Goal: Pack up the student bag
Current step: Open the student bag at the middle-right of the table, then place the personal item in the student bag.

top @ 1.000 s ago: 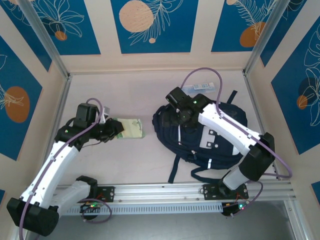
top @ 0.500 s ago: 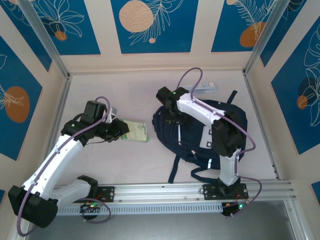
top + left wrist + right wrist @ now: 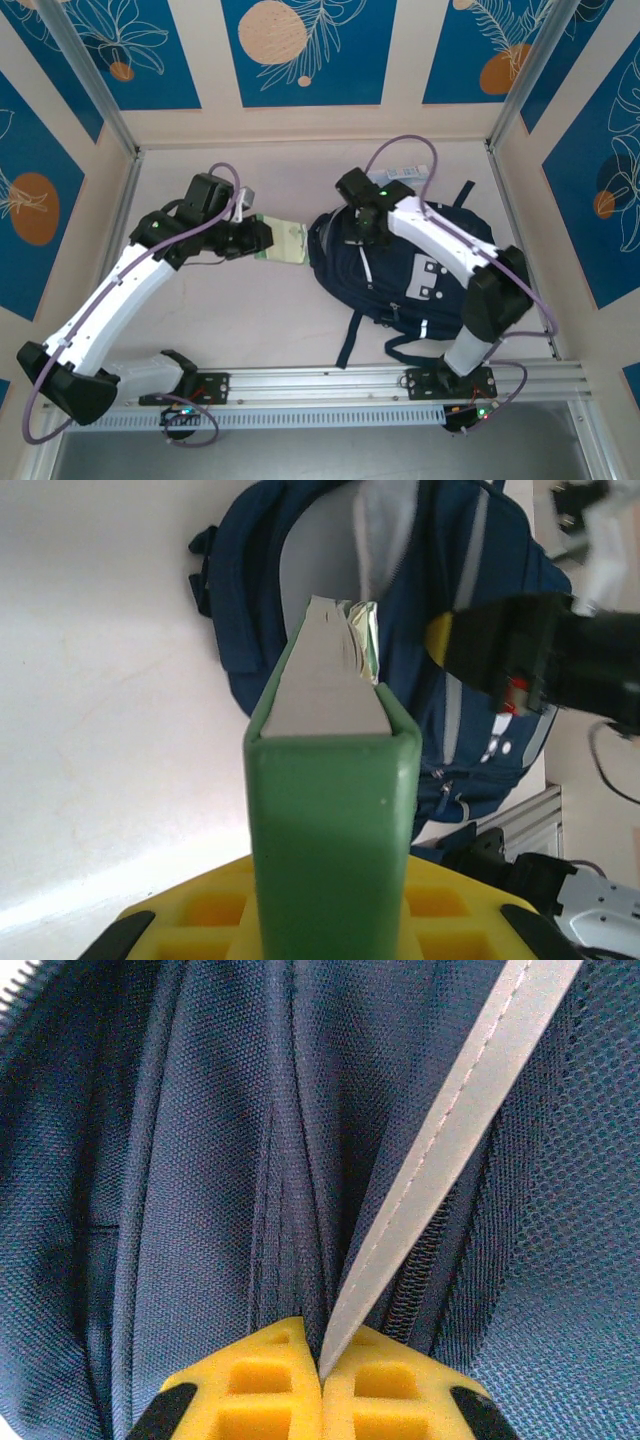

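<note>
So at that moment your student bag was lying flat on the table, top end open, dark straps trailing off its near end. Your right gripper was sitting on the bag's upper part. From its wrist cam the yellow pads were clenched tight together, pinching a fold of the bag's navy fabric right where a light grey stripe ran in between them, next to a zipper.

Your left gripper was just off the bag's left side, clamped on a green book, with the book's free end aimed at the bag's opening. It was right beside the rim, but I couldn't tell if it was touching.

On the left wrist cam the book's spine faced the lens with pale page edges showing above it. Past its far end you could see the grey lining inside the bag's mouth. A small white-and-blue packet lay just behind the bag's far end.
</note>
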`<state>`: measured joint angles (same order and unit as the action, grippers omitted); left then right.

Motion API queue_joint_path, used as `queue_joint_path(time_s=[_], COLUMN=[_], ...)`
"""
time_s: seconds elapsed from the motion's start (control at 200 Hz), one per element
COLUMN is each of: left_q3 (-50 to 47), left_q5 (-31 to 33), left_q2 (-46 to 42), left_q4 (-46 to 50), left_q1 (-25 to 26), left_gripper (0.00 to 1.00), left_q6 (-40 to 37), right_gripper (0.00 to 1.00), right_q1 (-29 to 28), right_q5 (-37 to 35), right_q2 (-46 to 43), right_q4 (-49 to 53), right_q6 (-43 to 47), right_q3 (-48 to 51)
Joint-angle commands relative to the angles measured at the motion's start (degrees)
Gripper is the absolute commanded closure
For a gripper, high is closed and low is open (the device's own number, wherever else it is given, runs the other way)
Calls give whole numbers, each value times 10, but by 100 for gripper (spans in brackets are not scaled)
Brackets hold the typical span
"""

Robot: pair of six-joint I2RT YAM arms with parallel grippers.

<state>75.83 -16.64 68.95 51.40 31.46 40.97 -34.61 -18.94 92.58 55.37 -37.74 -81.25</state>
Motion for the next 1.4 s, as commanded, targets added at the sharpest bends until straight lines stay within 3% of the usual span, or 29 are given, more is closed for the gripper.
queue_joint_path(time_s=[0.0,0.15,0.445,0.62,0.735,0.825,0.95,1.235,1.395], left_q3=[19,1,-36,-2,14,18,22,-9,38], left_q5=[-2,-24,-159,-197,-201,-205,-198,-234,-257], left_q2=[10,22,90,120,140,150,160,210,281], left_q4=[-6,-49,-242,-272,-264,-282,-296,-371,-402], left_q1=[-6,-7,15,22,20,18,18,22,54], left_gripper=[100,100,100,100,100,100,100,100,100], left_q6=[-6,3,46,33,34,56,56,110,118], right_gripper=[100,100,100,100,100,100,100,100,100], right_q1=[14,35,110,188,249,244,263,313,317], right_q5=[77,175,412,508,622,654,700,697,711], right_q2=[-76,-172,-252,-305,-323,-329,-340,-329,-297], right_q4=[0,-60,-67,-44,-70,-79,-184,-258,-259], right_q6=[90,130,167,243,218,214,139,42,41], right_q3=[36,76,81,80,104,124,161,146,112])
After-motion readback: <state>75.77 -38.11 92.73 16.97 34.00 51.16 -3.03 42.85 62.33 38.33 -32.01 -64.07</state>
